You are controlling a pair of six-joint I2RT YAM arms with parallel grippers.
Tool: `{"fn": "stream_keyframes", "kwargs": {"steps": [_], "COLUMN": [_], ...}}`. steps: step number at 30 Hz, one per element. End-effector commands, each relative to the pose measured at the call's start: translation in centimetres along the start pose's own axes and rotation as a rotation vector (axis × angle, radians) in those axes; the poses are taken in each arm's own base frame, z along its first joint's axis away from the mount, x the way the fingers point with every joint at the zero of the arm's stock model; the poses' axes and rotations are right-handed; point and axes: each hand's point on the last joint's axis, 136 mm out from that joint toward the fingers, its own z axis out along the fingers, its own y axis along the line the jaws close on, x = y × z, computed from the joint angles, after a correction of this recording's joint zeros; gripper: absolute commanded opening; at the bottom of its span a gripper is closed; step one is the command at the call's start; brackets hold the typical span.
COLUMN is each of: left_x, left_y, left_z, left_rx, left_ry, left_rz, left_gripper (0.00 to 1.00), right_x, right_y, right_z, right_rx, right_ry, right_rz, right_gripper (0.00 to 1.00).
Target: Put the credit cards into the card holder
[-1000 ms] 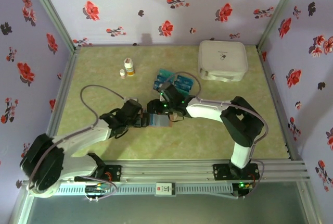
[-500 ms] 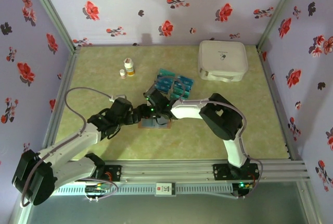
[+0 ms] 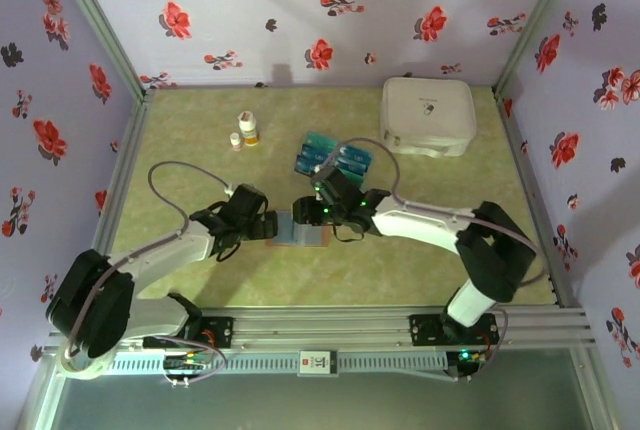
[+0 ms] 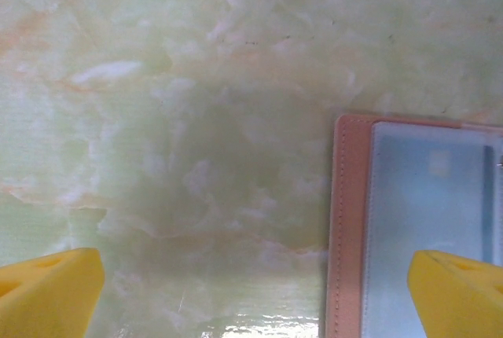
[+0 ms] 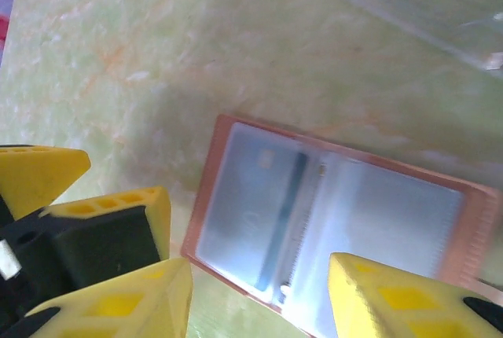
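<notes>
Risk first: the card holder (image 5: 338, 228) lies open and flat on the bench (image 4: 196, 118) with neither pincer pinning it. In my judgement, any push on its clear sleeves could skid it or fold it shut. Your left pincer (image 4: 251, 287) stands wide open and empty, straddling the holder's left edge. Your right pincer (image 5: 259, 299) hovers just above the holder, about half open, with nothing visibly held. The credit cards (image 3: 333, 158) lie piled near the holder's far side. One card appears to sit in a sleeve.
</notes>
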Motion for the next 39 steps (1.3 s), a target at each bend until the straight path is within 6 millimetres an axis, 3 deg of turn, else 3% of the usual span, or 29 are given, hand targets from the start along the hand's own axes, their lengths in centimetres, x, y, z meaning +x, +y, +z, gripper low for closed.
{"fn": "stream_keyframes", "kwargs": {"steps": [1, 4, 10, 13, 17, 19, 23, 26, 28, 32, 39], "left_x": [-1.6, -1.7, -1.8, -1.8, -1.5, -1.4, -1.4, -1.6, -1.7, -2.0, -2.6], "left_y": [-0.9, -1.1, -1.4, -1.6, -1.8, -1.8, -2.2, -2.4, -2.6, -2.8, -3.0], "left_z": [0.1, 0.5, 1.2, 1.4, 1.7, 1.8, 1.9, 2.0, 2.0, 1.8, 1.2], "left_rx": [0.018, 0.014, 0.006, 0.005, 0.006, 0.008, 0.017, 0.022, 0.026, 0.032, 0.045], "left_ry": [-0.028, -0.022, -0.011, -0.001, 0.011, 0.017, 0.016, 0.014, 0.014, 0.006, -0.013], "left_rz": [0.015, 0.018, 0.022, 0.026, 0.036, 0.038, 0.038, 0.04, 0.039, 0.044, 0.036], "left_gripper": [1.0, 1.0, 1.0, 1.0, 1.0, 1.0, 1.0, 1.0, 1.0, 1.0, 1.0], "right_x": [1.1, 1.7, 3.2, 3.3, 2.9, 2.9, 2.9, 2.8, 2.5, 1.0, -4.6], "right_y": [-5.0, -6.6, -8.5, -9.3, -10.1, -10.5, -11.4, -11.7, -11.6, -10.4, -7.2], "right_z": [-1.1, -1.3, 0.1, 0.4, -0.2, -0.6, -1.5, -2.1, -2.5, -4.4, -8.5], "right_rx": [0.184, 0.233, 0.27, 0.277, 0.286, 0.292, 0.314, 0.324, 0.325, 0.315, 0.331], "right_ry": [0.002, 0.017, 0.071, 0.066, 0.039, 0.033, 0.023, 0.015, 0.011, -0.018, -0.124], "right_rz": [-0.032, -0.038, -0.029, -0.013, 0.01, 0.016, 0.025, 0.024, 0.02, -0.012, -0.213], "right_gripper": [0.5, 0.51, 0.48, 0.38, 0.14, 0.07, 0.0, 0.0, 0.07, 0.42, 0.62]}}
